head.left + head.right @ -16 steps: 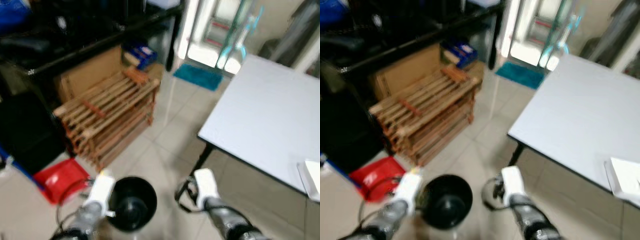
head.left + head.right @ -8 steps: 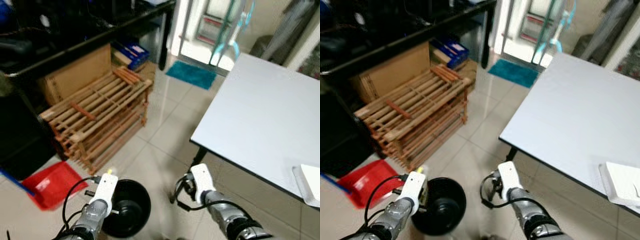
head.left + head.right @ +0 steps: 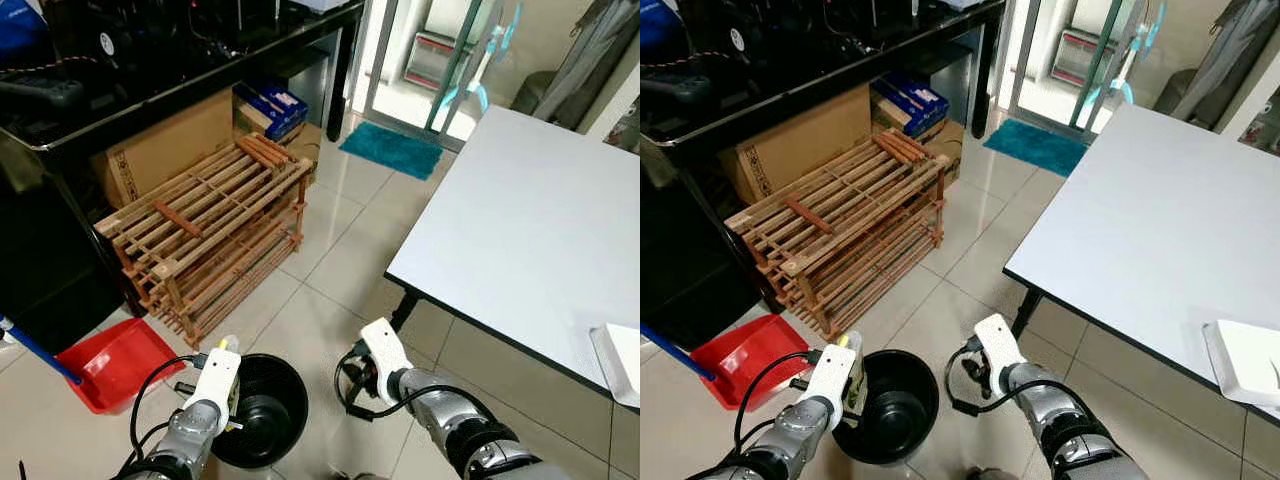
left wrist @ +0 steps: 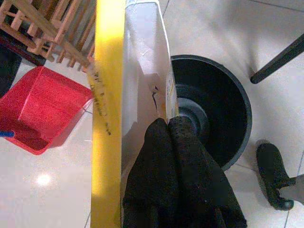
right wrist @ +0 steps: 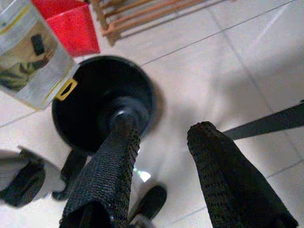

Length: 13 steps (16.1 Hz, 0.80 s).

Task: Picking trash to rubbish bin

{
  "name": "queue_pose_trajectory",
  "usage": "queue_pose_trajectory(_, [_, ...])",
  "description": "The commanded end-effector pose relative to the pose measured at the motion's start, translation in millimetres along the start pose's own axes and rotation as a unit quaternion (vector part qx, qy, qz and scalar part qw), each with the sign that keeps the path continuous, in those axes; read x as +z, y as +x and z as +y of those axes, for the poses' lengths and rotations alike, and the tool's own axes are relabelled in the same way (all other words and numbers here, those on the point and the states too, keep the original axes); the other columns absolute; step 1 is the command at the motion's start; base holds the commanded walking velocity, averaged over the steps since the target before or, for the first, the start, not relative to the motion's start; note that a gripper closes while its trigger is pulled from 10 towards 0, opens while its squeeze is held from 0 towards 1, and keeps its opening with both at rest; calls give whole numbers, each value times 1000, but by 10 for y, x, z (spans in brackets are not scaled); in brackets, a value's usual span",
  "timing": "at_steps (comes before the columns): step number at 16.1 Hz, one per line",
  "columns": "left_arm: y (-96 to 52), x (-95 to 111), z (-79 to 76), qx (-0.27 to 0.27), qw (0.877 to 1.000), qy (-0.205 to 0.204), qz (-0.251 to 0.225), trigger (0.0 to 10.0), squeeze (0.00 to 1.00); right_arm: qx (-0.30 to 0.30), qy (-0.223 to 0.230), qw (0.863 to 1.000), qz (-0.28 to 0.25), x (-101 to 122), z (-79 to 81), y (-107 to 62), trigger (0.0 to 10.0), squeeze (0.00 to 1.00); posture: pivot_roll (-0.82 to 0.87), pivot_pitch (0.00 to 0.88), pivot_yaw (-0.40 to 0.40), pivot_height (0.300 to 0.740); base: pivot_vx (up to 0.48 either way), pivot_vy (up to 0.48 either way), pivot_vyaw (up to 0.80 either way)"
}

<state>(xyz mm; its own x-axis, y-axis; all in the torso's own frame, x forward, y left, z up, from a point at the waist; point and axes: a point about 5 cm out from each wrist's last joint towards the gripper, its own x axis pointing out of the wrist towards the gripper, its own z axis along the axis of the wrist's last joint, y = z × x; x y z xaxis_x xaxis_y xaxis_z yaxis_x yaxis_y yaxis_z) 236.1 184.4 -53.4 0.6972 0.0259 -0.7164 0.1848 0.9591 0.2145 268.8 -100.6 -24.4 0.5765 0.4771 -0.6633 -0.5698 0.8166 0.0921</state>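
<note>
Over the black bin, L gripper was clamped on a white-and-yellow carton, held at the rim.
R gripper hung w/ fingers apart, beside the bin; bare tile lay btwn wooden rack & white table edge.

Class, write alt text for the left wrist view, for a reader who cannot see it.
The left gripper, its black fingers closed, pinches a white carton with a yellow edge over the rim of a round black plastic rubbish bin standing on pale floor tiles. A red plastic dustpan lies beside the bin, with a slatted wooden rack beyond it.
</note>
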Motion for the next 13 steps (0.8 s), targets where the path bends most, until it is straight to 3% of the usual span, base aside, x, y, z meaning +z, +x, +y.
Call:
queue_pose_trajectory(1, [0,3,-32,-4,1000,6,-3,10000,0,6,-12,1000,9,44,-35,-10,10000,0,-51,87,-104,740,0,0,0])
queue_pose_trajectory(9, [22,137,-65,-7,1000,15,-26,10000,0,97,64,992,-57,316,55,-101,10000,0,-78,105,-115,740,0,0,0])
queue_pose_trajectory(13, [33,219,-90,-8,999,8,-40,10000,0,90,63,993,-37,218,38,-155,10000,0,-91,121,-120,740,0,0,0])
